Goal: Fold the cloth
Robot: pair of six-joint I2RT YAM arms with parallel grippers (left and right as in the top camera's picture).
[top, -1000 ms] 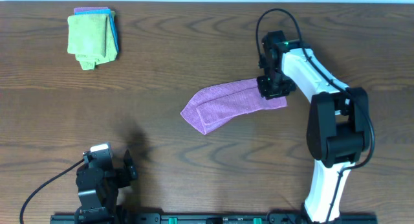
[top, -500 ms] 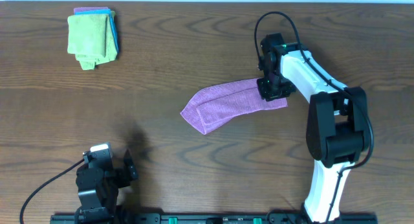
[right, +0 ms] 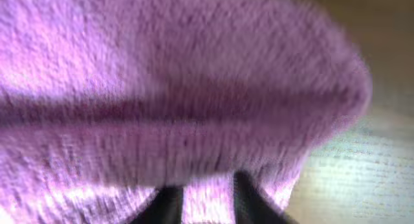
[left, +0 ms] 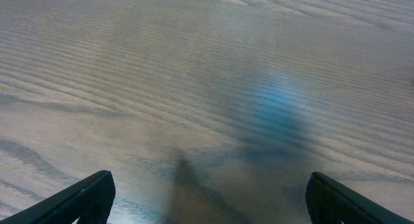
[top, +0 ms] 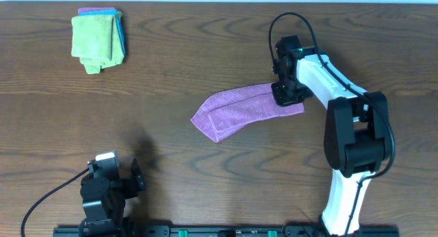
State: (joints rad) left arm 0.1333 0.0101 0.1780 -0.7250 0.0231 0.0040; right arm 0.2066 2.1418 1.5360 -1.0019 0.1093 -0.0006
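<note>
Lilac cloth [top: 236, 110] lies folded right of centre on the table [top: 205, 45], its right end under the slightly open fingers [right: 169, 204] of the right gripper [top: 286, 94], while the near-left left gripper [left: 207, 208] is spread wide.

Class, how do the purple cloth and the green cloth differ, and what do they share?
The purple cloth is a long slanted strip mid-table; the green cloth is a compact bundle at the far left corner. The purple cloth lies on the table; the green cloth tops a blue cloth. The right gripper is at the purple cloth; nothing touches the green cloth. Both are plain, folded.
</note>
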